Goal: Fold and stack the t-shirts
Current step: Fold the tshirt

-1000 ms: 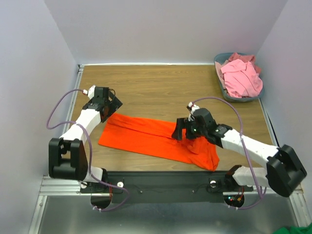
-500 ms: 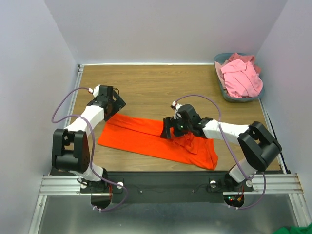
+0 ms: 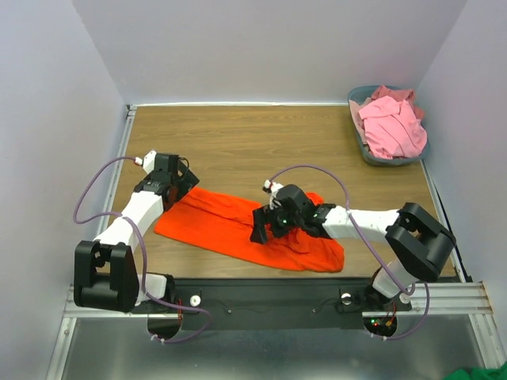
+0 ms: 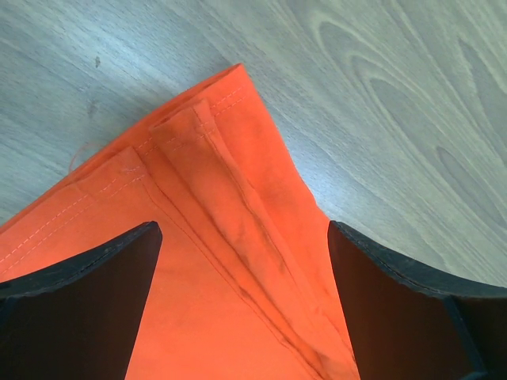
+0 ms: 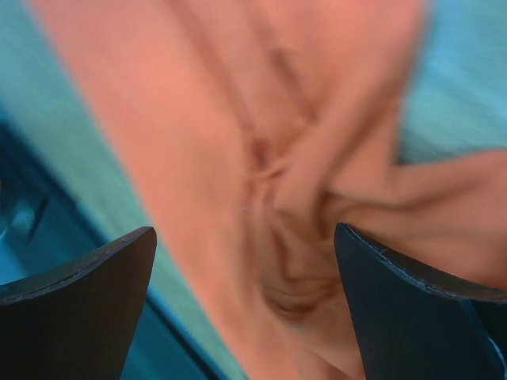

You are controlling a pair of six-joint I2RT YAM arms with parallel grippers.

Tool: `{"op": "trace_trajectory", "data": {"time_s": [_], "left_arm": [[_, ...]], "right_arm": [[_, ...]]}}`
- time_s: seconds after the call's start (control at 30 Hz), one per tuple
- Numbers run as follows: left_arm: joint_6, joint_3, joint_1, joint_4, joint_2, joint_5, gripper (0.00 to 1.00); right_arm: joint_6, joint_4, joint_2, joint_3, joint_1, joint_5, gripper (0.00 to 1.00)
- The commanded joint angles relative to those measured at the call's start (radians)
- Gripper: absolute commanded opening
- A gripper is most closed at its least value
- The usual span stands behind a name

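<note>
The wooden table (image 3: 261,142) is carrying an orange-red t-shirt (image 3: 214,218) lying stretched as a long rumpled strip near its front edge, while a grey-blue basket (image 3: 356,125) is sitting in the far right corner, holding crumpled pink shirts (image 3: 390,127).

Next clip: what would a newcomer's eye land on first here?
The bright orange-red plain cloth t-shirt stands out, lying as a long strip across the near middle of the wooden table. The left gripper is open over its left corner and the right gripper is open over its bunched right part. Next comes the grey-blue plastic basket in the far right corner, heaped with pale pink t-shirts.
</note>
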Motion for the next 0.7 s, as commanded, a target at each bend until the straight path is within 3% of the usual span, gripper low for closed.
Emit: {"op": "trace_trajectory", "data": {"time_s": [0.0,0.1,0.2,0.5,0.67], "left_arm": [[0.003,0.035,-0.002,-0.001,-0.028,-0.019,0.98],[0.012,0.08,-0.002,0.009,-0.002,0.001,0.98],[0.041,0.118,-0.002,0.072,0.077,0.07,0.98],[0.071,0.121,-0.002,0.163,0.214,0.158,0.98],[0.068,0.074,0.004,0.175,0.273,0.121,0.98]], "right_arm": [[0.097,-0.065,-0.074,0.019,-0.004,0.349,1.0],[0.145,-0.178,-0.097,0.062,-0.004,0.551,1.0],[0.223,-0.272,-0.09,0.076,-0.028,0.653,1.0],[0.272,-0.281,-0.08,0.002,-0.143,0.604,1.0],[0.295,-0.347,-0.154,-0.066,-0.245,0.65,1.0]]}}
